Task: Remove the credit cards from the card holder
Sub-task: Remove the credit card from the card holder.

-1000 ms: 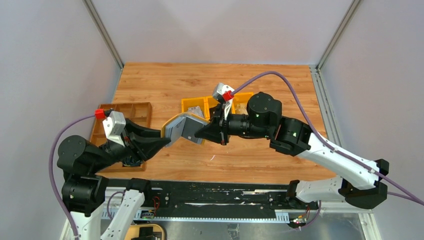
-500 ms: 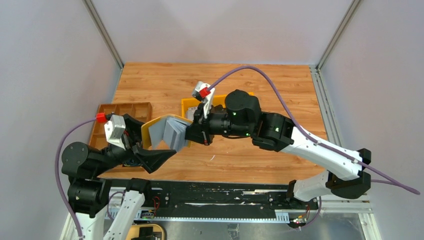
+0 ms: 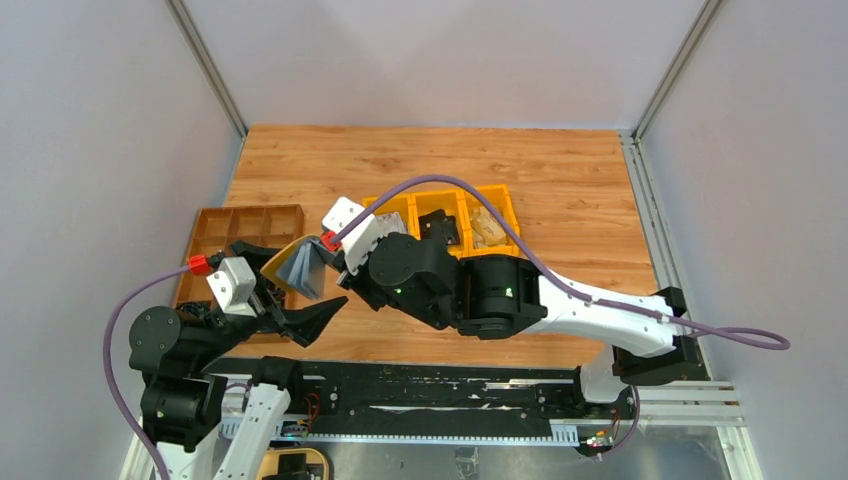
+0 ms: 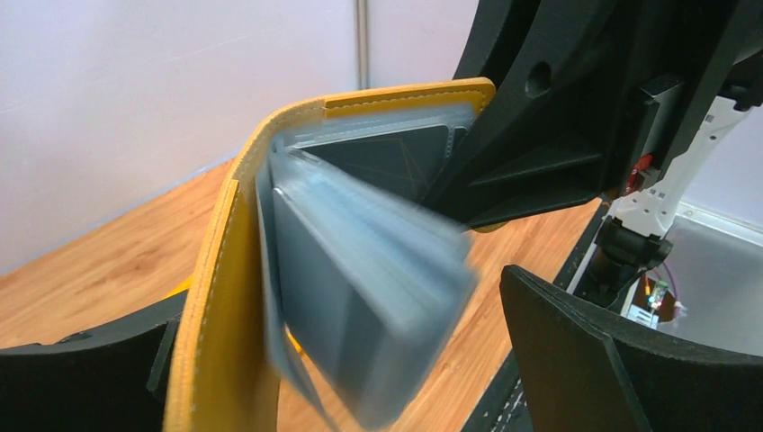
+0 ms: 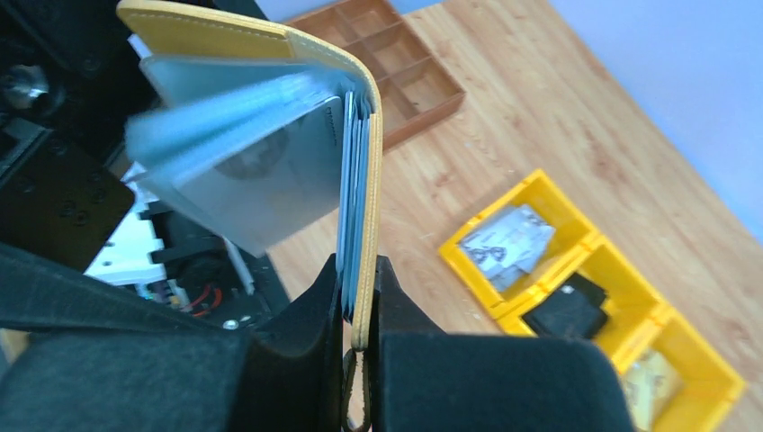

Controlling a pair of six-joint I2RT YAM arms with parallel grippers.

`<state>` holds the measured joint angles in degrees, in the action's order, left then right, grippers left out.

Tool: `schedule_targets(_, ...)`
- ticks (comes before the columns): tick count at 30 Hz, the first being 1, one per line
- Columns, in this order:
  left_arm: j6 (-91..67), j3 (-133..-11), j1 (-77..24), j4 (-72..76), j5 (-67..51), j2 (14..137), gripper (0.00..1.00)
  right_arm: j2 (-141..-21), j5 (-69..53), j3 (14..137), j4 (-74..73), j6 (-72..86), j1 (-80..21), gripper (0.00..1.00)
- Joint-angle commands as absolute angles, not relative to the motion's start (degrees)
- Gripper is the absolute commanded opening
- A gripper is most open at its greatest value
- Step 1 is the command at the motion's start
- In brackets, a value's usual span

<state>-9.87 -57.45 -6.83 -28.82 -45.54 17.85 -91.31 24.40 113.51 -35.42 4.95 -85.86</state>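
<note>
The mustard-yellow card holder (image 3: pixel 290 262) hangs open in the air at the left of the table, its grey sleeves (image 3: pixel 308 270) fanned out. My right gripper (image 3: pixel 328 262) is shut on one yellow cover and a few sleeves, as the right wrist view shows at the card holder (image 5: pixel 364 171) and right gripper (image 5: pixel 358 274). My left gripper (image 3: pixel 288 288) stands wide open around the free half without touching it. In the left wrist view the card holder (image 4: pixel 211 306) and blurred sleeves (image 4: pixel 369 288) sit between the left gripper (image 4: pixel 342 301) fingers. I cannot make out separate credit cards in the sleeves.
A brown compartment tray (image 3: pixel 240 225) lies at the left, partly under the left arm. A row of yellow bins (image 3: pixel 452 212) with small items sits mid-table, behind the right arm; the bins (image 5: pixel 585 279) and tray (image 5: pixel 396 76) also show below the holder.
The right arm swung the holder left, toward the left arm. The left gripper let go of the cover it was pinching, opened wide and drew back a little.
</note>
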Motion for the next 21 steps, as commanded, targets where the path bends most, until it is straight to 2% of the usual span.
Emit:
schedule_targets(1,-7.77,-56.43,-6.86,-28.68,-45.60,16.93,1.00,-93.00,35.85,118.10,-35.85,-1.44,-87.89,0.00)
schedule_targets(4,-6.65,-56.11,-6.86,-29.33,-45.33,16.60,0.97,-93.42,35.91,118.95,-36.03,-2.02,-88.15,0.00)
schedule_targets(7,-2.08,-57.74,-6.86,-32.59,-43.54,16.84,0.89,-91.93,35.38,117.56,-35.19,-2.16,-88.15,0.00)
schedule_targets(9,-0.24,-59.09,-6.86,-34.52,-40.98,17.38,0.79,-90.12,33.84,115.56,-34.03,-2.26,-88.20,0.00)
schedule_targets(13,1.66,-62.15,-6.86,-36.30,-38.95,18.85,0.52,-86.31,30.16,110.76,-31.90,-1.74,-87.62,0.00)
schedule_targets(15,0.40,-62.88,-6.86,-35.53,-39.32,19.13,0.44,-84.46,26.69,108.70,-31.39,-0.48,-86.42,0.00)
schedule_targets(17,-1.92,-63.44,-6.86,-34.81,-39.46,19.61,0.40,-82.36,23.50,106.06,-30.50,1.66,-85.18,0.00)
schedule_targets(21,-4.29,-64.50,-6.86,-34.29,-39.96,20.91,0.38,-79.09,13.83,101.97,-28.08,4.15,-81.97,0.00)
